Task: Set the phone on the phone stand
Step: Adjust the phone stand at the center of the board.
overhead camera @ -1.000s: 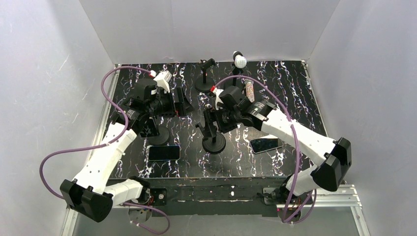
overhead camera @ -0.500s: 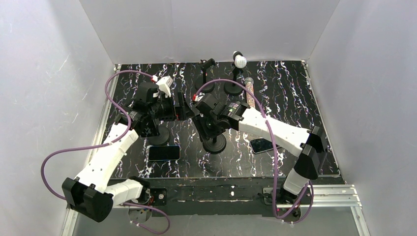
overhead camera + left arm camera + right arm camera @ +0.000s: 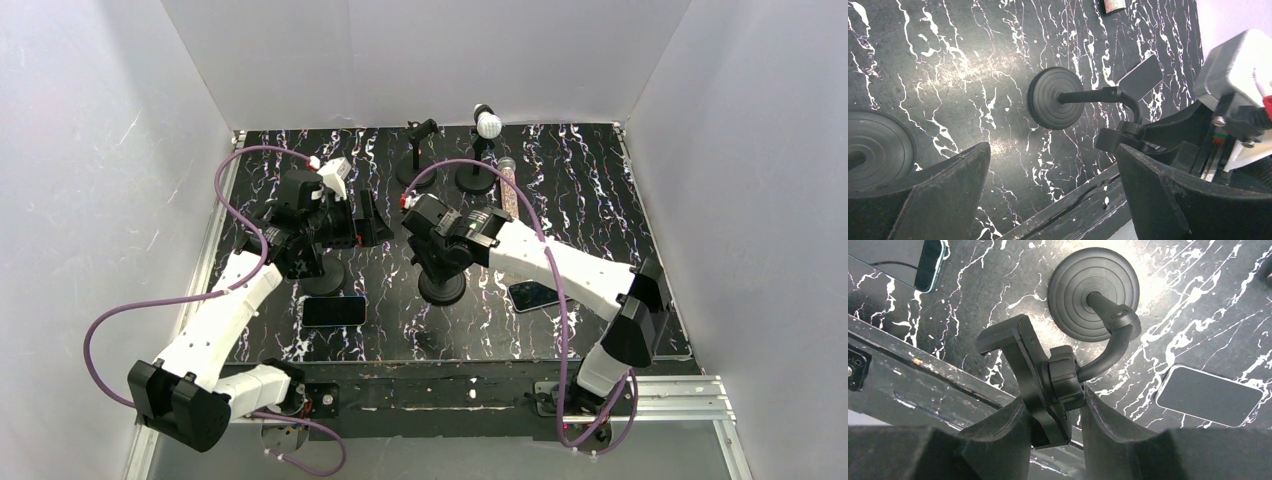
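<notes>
**Top view.**
- Table (image 3: 600, 200): black, white-veined.
- Phone stand (image 3: 441, 288): round base near the table's middle.
- Right gripper (image 3: 432, 252): directly over that stand, at its upper end.
- Left gripper (image 3: 372, 215): above the table, left of the stand, touching nothing.
- Left phone (image 3: 334, 310): flat on the table near the front edge, apart from the stand.
- Right phone (image 3: 538, 295): flat on the table right of the stand, partly under the right arm.

**Left wrist view.**
- Left gripper (image 3: 1052, 150): fingers spread wide, nothing between them.
- Phone stand (image 3: 1055, 98): base on the table, stem reaching toward the right arm.
- Right phone (image 3: 1140, 77): beyond the stem.

**Right wrist view.**
- Right gripper (image 3: 1053, 400): fingers clenched on the phone stand (image 3: 1093, 295), one on each side of its cradle head.
- Right phone (image 3: 1209, 396) and left phone (image 3: 928, 260): both lie on the table, neither on the stand.
</notes>
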You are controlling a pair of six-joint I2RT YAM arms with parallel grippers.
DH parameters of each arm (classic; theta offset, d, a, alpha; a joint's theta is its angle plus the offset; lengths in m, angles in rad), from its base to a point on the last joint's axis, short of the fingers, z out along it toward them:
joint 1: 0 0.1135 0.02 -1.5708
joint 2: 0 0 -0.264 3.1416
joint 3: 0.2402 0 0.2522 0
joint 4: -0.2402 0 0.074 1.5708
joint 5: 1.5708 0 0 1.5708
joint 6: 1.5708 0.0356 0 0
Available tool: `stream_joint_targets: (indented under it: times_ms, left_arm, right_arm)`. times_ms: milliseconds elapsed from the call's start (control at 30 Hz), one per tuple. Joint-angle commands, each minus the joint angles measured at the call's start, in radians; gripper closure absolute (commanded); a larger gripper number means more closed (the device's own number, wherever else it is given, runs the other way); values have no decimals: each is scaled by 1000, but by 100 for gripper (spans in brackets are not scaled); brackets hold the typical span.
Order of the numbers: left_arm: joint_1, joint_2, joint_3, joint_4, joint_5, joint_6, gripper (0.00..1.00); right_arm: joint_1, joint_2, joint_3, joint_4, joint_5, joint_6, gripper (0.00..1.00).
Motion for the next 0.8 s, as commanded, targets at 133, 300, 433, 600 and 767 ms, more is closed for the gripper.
stream_joint_targets:
  times_ms: [133, 300, 433, 600, 767]
  left_arm:
    - [9, -14, -12, 13, 9, 17, 2]
    - [9, -14, -14, 15, 13, 16, 2]
    - [9, -15, -16, 16, 17, 16, 2]
    - [9, -14, -17, 14, 17, 17, 2]
    - [8, -10, -19, 17, 17, 19, 2]
  right_arm:
    - [-27, -126, -100, 8, 152, -48, 55]
    - [-61, -153, -133, 11, 146, -52, 50]
    - [-96, -170, -158, 20, 130, -59, 49]
    - [-137, -185, -172, 25, 116, -72, 48]
    - [-167, -191, -178, 24, 114, -82, 47]
